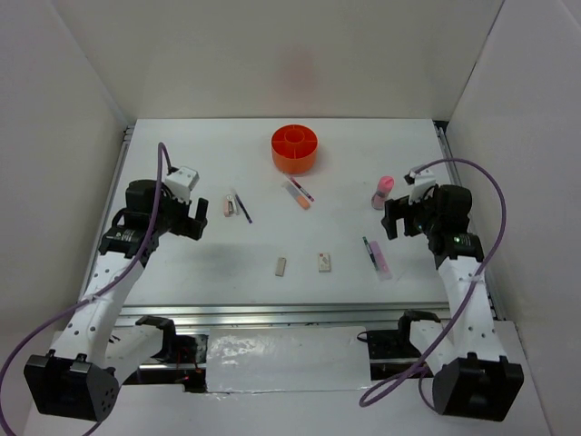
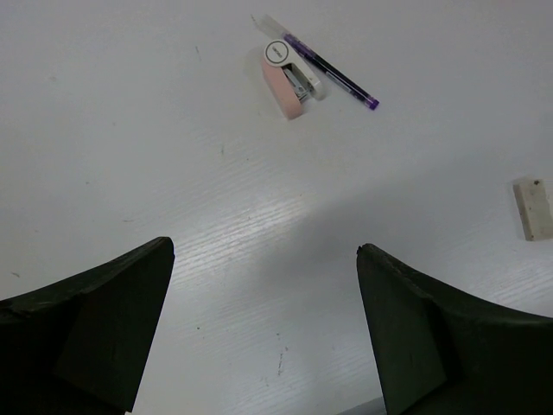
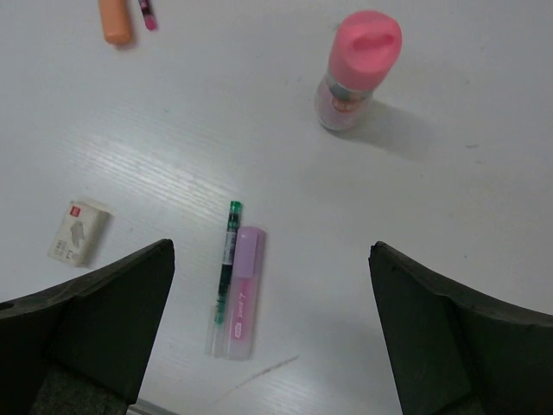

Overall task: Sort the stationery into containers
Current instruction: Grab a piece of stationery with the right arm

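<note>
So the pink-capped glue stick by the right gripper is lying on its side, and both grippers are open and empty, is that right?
Not quite: the glue stick stands upright, pink cap up, as the right wrist view shows. The rest holds: it is by the right gripper, and both that and the left gripper are open and empty.

Bench (image 2: 130,173): wht, matt, fine ribbed grain. Tub (image 1: 295,163): smooth orange plastic, sl. gloss. Glue-stick tube (image 3: 356,73): glossy pink plastic cap. Left tool (image 2: 264,337): matt blk plastic.
</note>
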You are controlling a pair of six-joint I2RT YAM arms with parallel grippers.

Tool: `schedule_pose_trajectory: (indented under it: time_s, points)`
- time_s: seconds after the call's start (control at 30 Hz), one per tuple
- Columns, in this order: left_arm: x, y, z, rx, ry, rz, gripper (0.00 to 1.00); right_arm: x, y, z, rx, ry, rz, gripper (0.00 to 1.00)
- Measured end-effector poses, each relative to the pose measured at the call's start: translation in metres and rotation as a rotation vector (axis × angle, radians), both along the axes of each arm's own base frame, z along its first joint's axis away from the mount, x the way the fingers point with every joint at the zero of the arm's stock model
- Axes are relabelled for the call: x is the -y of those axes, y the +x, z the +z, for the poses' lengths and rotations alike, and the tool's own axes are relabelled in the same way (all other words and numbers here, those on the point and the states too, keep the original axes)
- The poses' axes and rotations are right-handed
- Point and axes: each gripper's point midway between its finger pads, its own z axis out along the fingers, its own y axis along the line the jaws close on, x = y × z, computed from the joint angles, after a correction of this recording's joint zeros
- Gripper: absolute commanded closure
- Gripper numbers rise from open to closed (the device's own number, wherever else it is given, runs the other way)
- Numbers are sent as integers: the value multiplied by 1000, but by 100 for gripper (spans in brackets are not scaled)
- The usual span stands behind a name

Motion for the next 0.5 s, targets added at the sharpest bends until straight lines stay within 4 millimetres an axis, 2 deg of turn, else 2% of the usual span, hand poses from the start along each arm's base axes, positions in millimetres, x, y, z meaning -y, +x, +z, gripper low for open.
schedule_pose_trajectory:
  time_s: [0.3, 0.5]
  points:
    - [11, 2, -3, -26, -33, -50, 1, -7, 50, 10, -52, 97, 28, 0]
    - [15, 5, -9, -53, -43, -67, 1, -8, 89, -5, -105, 150, 29, 1]
